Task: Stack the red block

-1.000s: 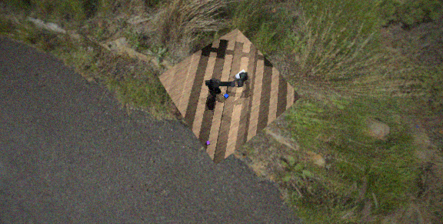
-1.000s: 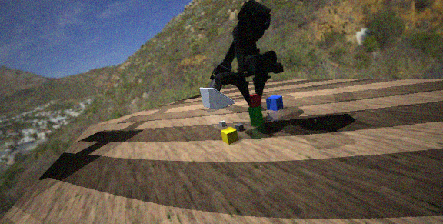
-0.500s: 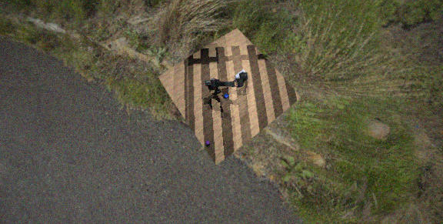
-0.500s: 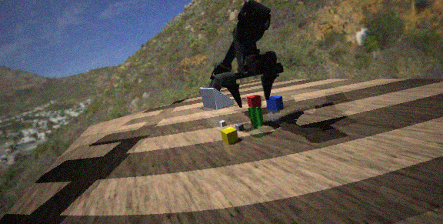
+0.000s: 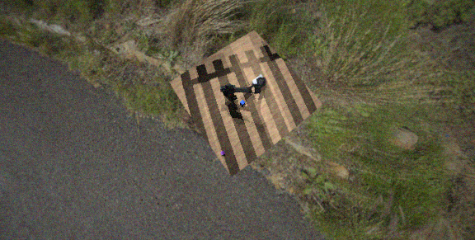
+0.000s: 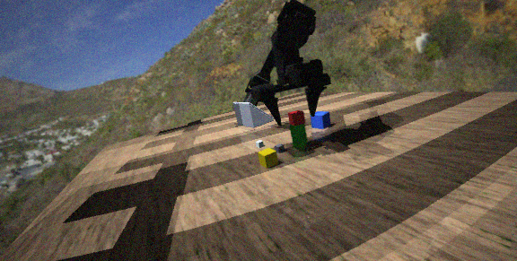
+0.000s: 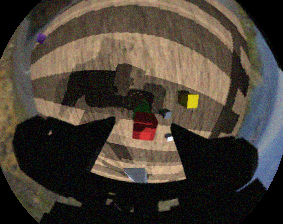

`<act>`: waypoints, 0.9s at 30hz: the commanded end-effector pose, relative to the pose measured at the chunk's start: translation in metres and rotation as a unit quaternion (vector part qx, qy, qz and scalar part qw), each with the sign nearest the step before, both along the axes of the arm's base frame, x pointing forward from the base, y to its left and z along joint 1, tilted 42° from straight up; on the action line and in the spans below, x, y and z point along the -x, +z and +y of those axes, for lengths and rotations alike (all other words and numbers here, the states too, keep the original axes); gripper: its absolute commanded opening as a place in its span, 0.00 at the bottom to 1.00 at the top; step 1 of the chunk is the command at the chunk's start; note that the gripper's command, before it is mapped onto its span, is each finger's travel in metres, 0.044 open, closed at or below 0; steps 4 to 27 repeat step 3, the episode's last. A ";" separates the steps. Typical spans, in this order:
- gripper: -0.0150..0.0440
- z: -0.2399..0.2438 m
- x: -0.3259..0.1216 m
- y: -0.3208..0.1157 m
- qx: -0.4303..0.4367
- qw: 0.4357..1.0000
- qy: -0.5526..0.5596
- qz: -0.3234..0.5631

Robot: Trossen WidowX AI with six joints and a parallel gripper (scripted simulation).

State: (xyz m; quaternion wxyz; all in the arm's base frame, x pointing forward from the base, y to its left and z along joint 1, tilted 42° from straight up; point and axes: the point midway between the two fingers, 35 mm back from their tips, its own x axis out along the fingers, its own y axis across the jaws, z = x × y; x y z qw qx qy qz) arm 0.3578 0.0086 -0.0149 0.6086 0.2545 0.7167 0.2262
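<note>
The red block [image 6: 296,117] [image 7: 144,127] sits on top of the green tower [image 6: 299,137] [image 7: 142,107], which stands upright. In the exterior view the red block looks roughly level, set slightly to the left on the tower. My gripper [image 6: 296,120] [image 7: 144,123] is open wide, with one finger on each side of the red block and a visible gap to each. Nothing is between the fingertips in a grip. In the top view the tower is hidden under the arm.
A blue block [image 5: 242,102] [image 6: 320,119] lies near the right finger in the exterior view. A yellow block [image 6: 268,158] [image 7: 192,101], a small grey block [image 6: 279,148] and a small white block [image 6: 259,143] lie near the tower. A grey wedge [image 6: 251,115] stands behind; a purple block [image 5: 223,152] [image 7: 41,37] lies far off.
</note>
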 end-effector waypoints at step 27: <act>1.00 0.000 0.000 0.000 0.000 1.000 0.000 0.000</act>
